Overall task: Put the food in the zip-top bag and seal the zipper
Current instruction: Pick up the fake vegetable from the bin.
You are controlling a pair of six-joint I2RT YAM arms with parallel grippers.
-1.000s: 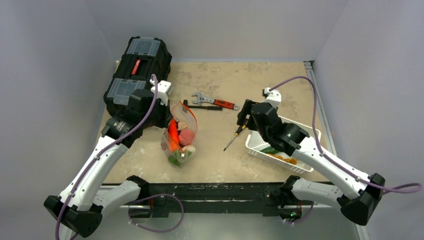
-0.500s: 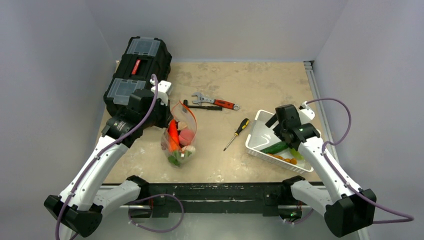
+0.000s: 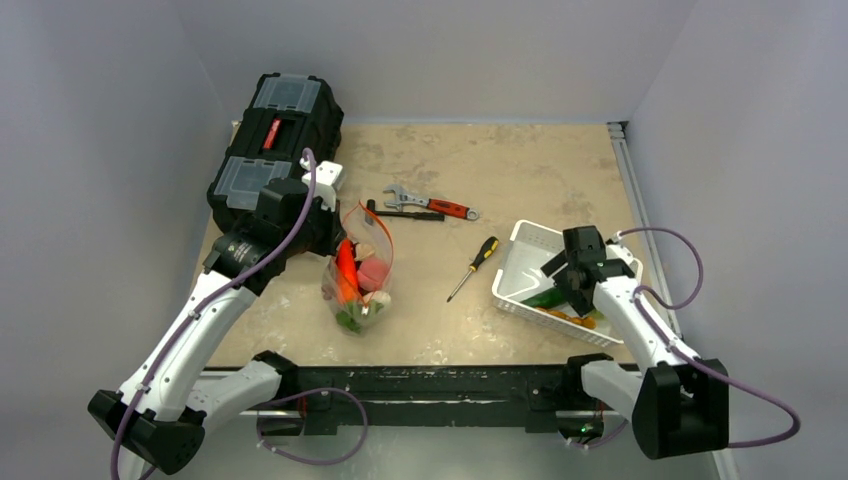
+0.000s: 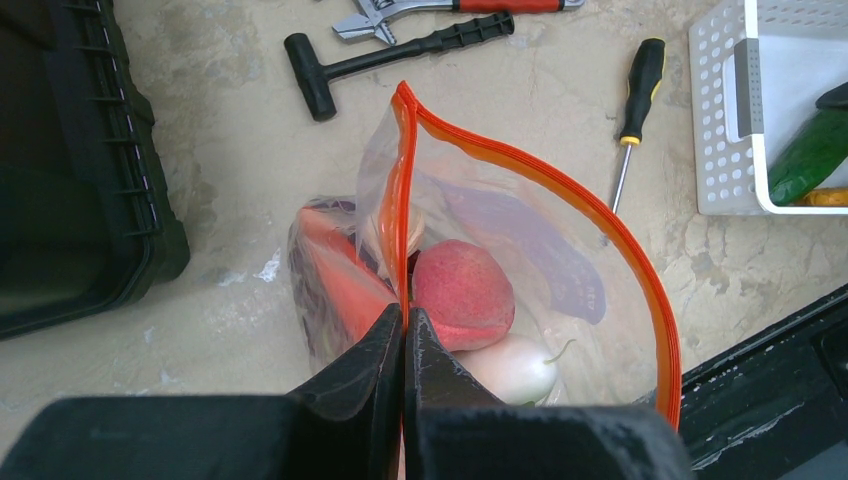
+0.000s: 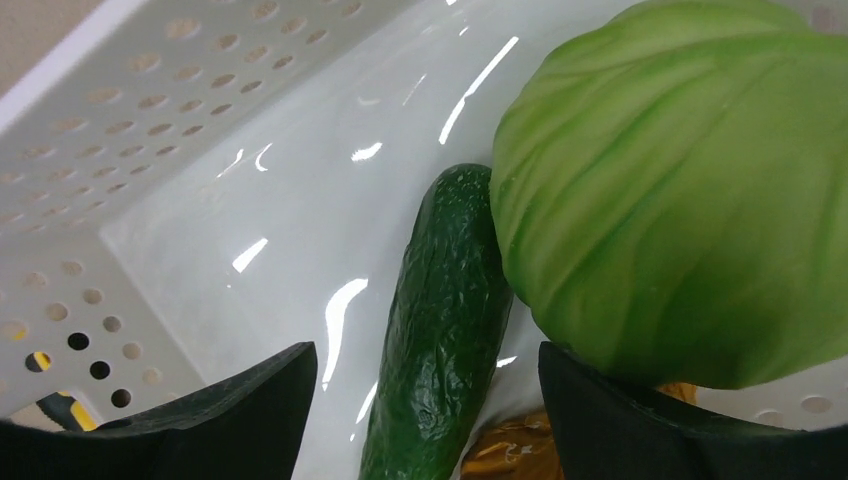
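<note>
1. Pinching one side of the mouth of the zip-top bag (image 4: 500, 220), our left gripper (image 4: 404, 315) has its jaws pressed together on the zipper strip itself.
2. We see the bag standing on the table (image 3: 520, 160) between the black toolbox (image 3: 275, 140) and the screwdriver (image 3: 474, 265), its mouth gaping wide and the orange-red strip unsealed.
3. Inside the bag we make out a pink-red round piece (image 4: 462, 295), a white radish (image 4: 510, 368) and an orange-red piece (image 4: 335, 280); a dark purple shape shows through the plastic, but we cannot tell what it is.
4. Our right gripper (image 5: 422, 355) hangs inside the white slotted basket (image 5: 130, 150) with its jaws spread wide, one finger on each side of the cucumber (image 5: 445, 300); we see a gap on both sides, so nothing is held.
5. We find the cucumber lying on the basket floor, touching a leafy green (image 5: 680, 190) on one side, with a small orange piece (image 5: 510, 450) at its near end.
6. Beyond the bag we note a red-handled wrench (image 3: 432, 205) and a black T-handle tool (image 4: 400, 50) lying side by side on the table.
</note>
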